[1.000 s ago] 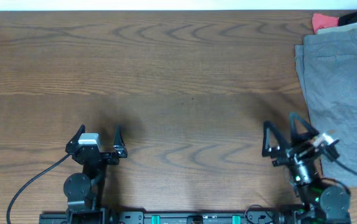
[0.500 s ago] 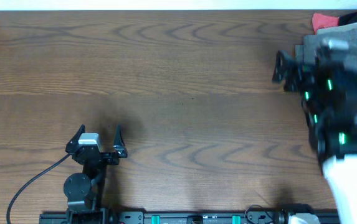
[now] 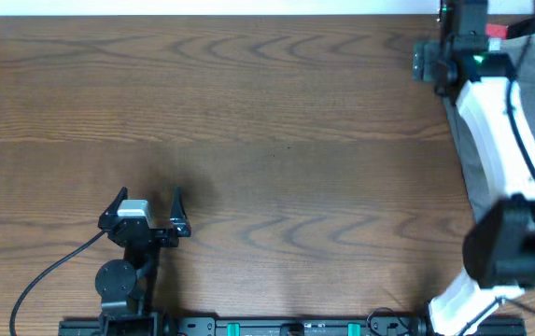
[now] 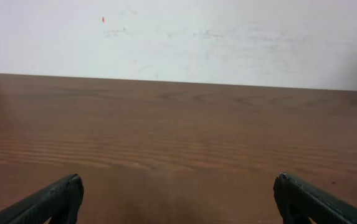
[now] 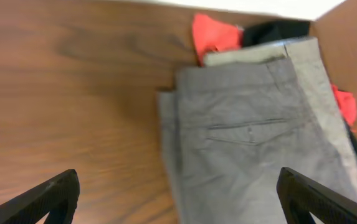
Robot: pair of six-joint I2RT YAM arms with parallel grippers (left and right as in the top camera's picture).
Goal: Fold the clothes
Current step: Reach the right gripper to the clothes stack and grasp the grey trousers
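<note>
Right pincer (image 5: 178, 198) spread wide, empty, over grey shorts (image 5: 247, 137) at upper right — left pincer (image 3: 147, 200) equally wide, empty.

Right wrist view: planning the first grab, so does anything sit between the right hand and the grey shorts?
Nothing visible does. The grey shorts lie topmost, ahead of the open right hand; a red garment and a black garment only peek out behind them.
</note>
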